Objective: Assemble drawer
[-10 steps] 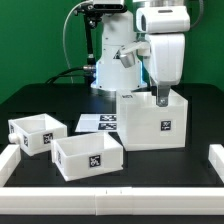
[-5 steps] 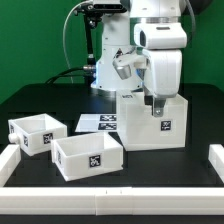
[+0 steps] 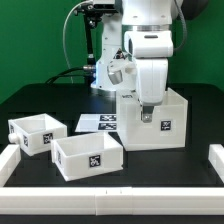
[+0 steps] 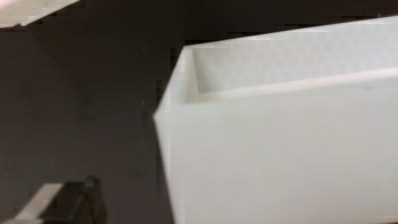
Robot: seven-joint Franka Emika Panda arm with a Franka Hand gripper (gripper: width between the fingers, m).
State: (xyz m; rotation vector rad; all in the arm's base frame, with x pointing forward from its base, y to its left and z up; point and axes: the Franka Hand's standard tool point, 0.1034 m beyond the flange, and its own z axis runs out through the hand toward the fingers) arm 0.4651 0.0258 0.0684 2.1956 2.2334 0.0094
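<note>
A large white open-topped box [image 3: 165,128], the drawer's case, stands on the dark table at the exterior view's right, with a tag on its front. My gripper [image 3: 147,114] hangs beside the case's front wall, left of the middle, fingers pointing down below the rim. Two smaller white drawer boxes sit at the left, one [image 3: 36,133] farther back and one [image 3: 88,156] nearer. In the wrist view the case's wall [image 4: 285,140] fills most of the picture. One dark finger [image 4: 71,200] shows off to the side, beside that wall. The other finger is hidden. The gripper holds nothing.
The marker board [image 3: 99,122] lies flat between the case and the small boxes. White rails [image 3: 110,196] run along the table's front and side edges. The arm's base [image 3: 105,60] stands behind the case.
My gripper has moved to the exterior view's left along the case's front and come down a little. The case and both small boxes have not moved.
</note>
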